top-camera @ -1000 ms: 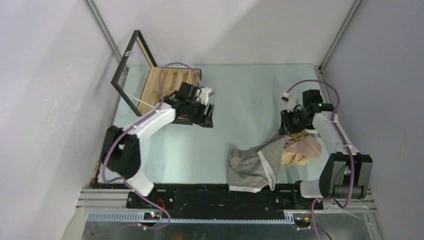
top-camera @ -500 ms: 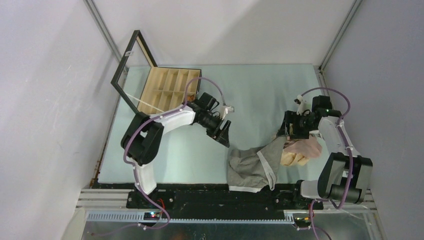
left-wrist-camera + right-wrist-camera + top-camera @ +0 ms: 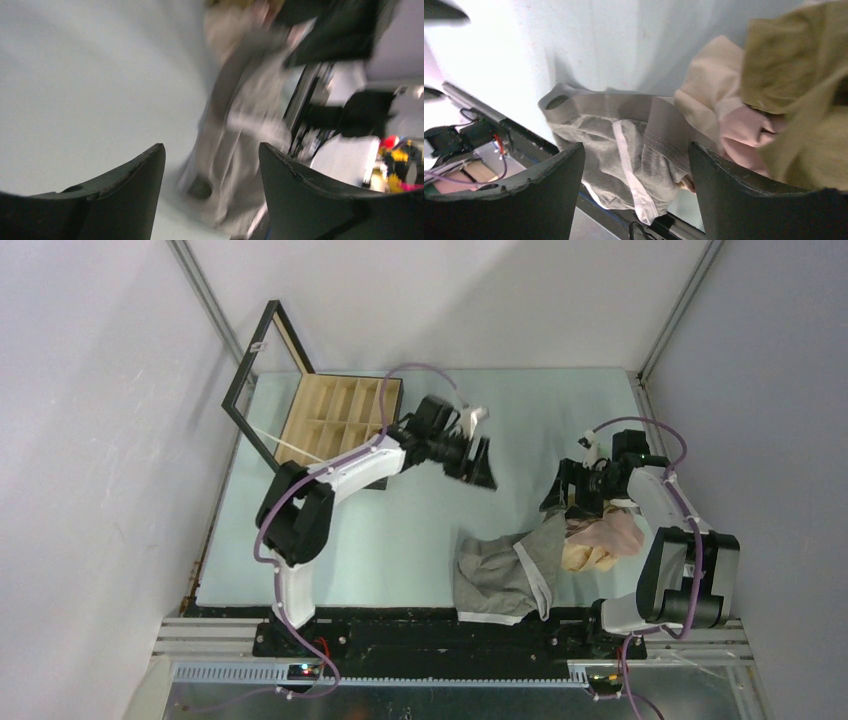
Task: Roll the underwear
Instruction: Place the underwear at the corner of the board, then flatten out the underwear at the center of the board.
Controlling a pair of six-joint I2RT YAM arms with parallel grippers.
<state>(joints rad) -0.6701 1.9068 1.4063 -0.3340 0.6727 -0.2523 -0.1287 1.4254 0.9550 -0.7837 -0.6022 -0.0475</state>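
— Lilac-grey walls on three sides, and a pale green desk under both arms. What can't you make out?

— The left wrist view is smeared. Past the left end effector there's only a grey streak of cloth. Its fingers are spread, with nothing between them.

— And the underwear?

— It's heaped below the right end effector, whose fingers also stand apart, gripping nothing. I can't tell whether they touch the cloth. The grey underwear lies nearest, between the tips in its own camera. The beige underwear and pale pink underwear are bunched just to one side, half buried. The olive-brown underwear is cut off by the frame.

— Edges?

— The grey underwear's white waistband reaches the desk's near edge, by the black rail. The wooden box, lid up, sits behind the left end effector, partly covered by that arm.

— Room to move?

— Bare desk lies between the two end effectors, and more of it beyond them toward the far wall.
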